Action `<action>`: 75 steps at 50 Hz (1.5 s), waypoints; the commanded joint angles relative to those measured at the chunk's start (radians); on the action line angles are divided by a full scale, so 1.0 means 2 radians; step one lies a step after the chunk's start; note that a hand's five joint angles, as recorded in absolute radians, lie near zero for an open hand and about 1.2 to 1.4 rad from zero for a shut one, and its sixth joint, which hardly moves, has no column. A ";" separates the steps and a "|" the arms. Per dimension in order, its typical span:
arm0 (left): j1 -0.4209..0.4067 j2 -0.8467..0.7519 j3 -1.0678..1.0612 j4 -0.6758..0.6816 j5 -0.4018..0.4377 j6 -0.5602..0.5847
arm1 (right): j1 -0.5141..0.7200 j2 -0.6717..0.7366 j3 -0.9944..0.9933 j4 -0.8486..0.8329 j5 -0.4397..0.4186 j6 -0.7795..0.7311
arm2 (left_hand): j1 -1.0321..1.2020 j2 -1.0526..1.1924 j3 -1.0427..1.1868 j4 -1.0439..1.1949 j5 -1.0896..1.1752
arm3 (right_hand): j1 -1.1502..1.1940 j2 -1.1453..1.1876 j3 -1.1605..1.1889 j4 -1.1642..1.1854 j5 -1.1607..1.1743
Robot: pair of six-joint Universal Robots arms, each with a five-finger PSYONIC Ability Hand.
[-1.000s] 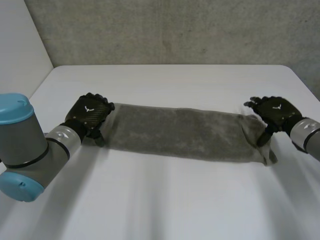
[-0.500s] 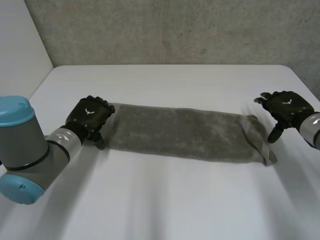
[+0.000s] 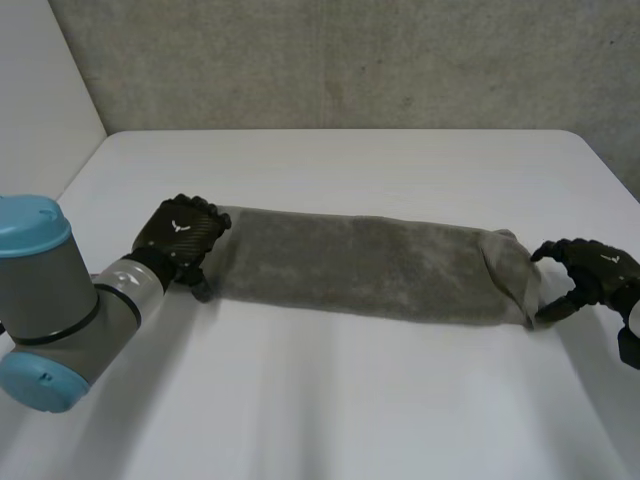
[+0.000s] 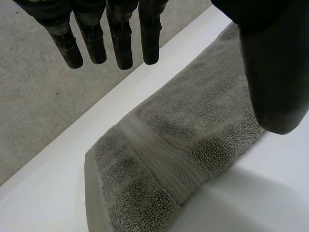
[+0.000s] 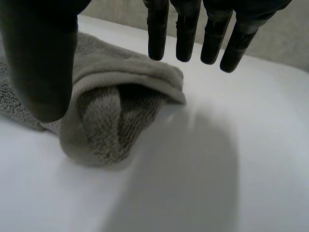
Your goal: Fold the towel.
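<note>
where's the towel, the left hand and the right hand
towel [image 3: 370,265], head view, middle of the long folded strip
left hand [image 3: 180,232], head view, back of the hand, at the towel's end
right hand [image 3: 597,266], head view, back of the hand, beside the towel's other end

This is looking like a bare robotics test lab: a plain white bench [image 3: 350,400] is standing against a rough grey concrete wall [image 3: 350,60], a white side panel [image 3: 40,100] is flanking it, and a grey arm [image 3: 55,295] with a light-blue cap [image 3: 30,222] is lying over it.
</note>
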 commanded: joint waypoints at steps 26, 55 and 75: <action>0.000 0.002 -0.005 0.000 0.000 0.000 | 0.007 0.055 -0.007 -0.051 0.019 0.072 | -0.048 -0.027 -0.021 -0.026 -0.006 | 0.072 0.076 -0.016 -0.029 0.067; -0.001 0.005 -0.008 0.000 0.001 0.000 | 0.003 0.014 0.012 -0.014 0.002 0.072 | -0.048 -0.027 -0.021 -0.026 -0.006 | -0.027 -0.022 -0.016 -0.029 -0.031; -0.001 0.005 -0.010 0.000 0.002 0.000 | 0.004 0.045 0.006 -0.048 -0.004 0.063 | -0.049 -0.029 -0.021 -0.026 -0.008 | 0.114 0.118 -0.016 -0.029 0.110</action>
